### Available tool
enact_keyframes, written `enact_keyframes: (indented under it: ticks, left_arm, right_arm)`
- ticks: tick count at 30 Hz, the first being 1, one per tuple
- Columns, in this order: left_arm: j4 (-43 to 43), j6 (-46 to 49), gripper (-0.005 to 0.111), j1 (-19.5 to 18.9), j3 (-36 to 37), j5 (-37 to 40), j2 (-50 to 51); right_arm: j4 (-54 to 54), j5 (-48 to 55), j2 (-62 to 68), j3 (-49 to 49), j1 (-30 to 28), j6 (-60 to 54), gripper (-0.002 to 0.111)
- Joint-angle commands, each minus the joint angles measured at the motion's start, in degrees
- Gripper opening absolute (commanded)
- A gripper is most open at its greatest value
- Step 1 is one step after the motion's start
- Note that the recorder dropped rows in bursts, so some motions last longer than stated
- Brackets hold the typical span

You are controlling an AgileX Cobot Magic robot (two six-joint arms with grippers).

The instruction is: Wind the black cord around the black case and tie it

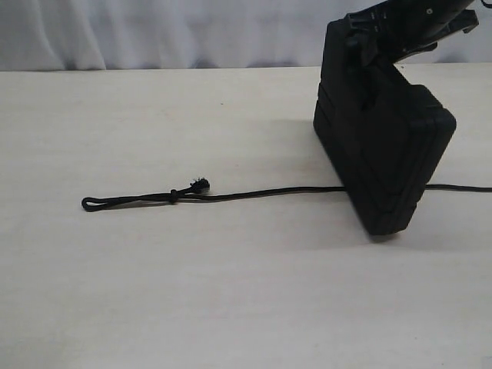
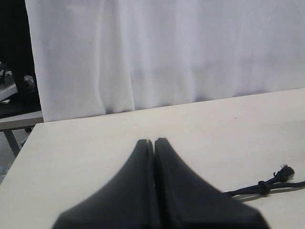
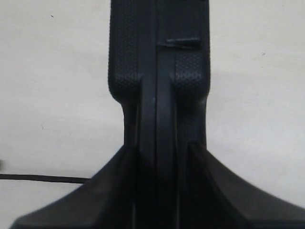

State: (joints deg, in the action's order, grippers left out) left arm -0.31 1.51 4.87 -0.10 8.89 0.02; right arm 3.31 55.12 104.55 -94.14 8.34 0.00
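Progress: the black case (image 1: 380, 146) is being held on edge at the right of the exterior frame. It is being bracketed at its top by the right gripper (image 3: 164, 157), half-open around it, with no gap visible at either finger. The left gripper (image 2: 155, 143) is being kept fully closed and empty.

The black cord (image 1: 261, 192) is lying flat across mid-frame. Its end loop (image 1: 91, 204) is at the left, followed by a knot (image 1: 175, 195) and a frayed tip (image 1: 201, 184). It is being hidden at the case's base and is reappearing towards the right edge; whether it runs under or behind cannot be told. No turn is being seen on the case, so wrapping and tying are being judged as still outstanding.

Room: bare table (image 1: 231, 292) is being offered left of and below the case. The far table edge is being noted just behind it, at the top of the frame.
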Motion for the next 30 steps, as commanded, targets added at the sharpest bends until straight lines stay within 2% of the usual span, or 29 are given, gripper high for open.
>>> enact_keyframes:
  ticks: [1, 17, 30]
  left_arm:
    - [-0.4, -0.2, 0.0, 0.5, 0.1, -0.3, 0.0]
    - [-0.4, -0.2, 0.0, 0.5, 0.1, -0.1, 0.0]
    - [-0.4, -0.2, 0.0, 0.5, 0.1, -0.1, 0.0]
  right_arm:
    - [-1.4, 0.8, -0.4, -0.5, 0.2, 0.0, 0.034]
    - [-1.4, 0.4, -0.4, -0.5, 0.2, 0.0, 0.034]
    - [-6.2, 2.4, -0.4, -0.5, 0.5, -0.8, 0.034]
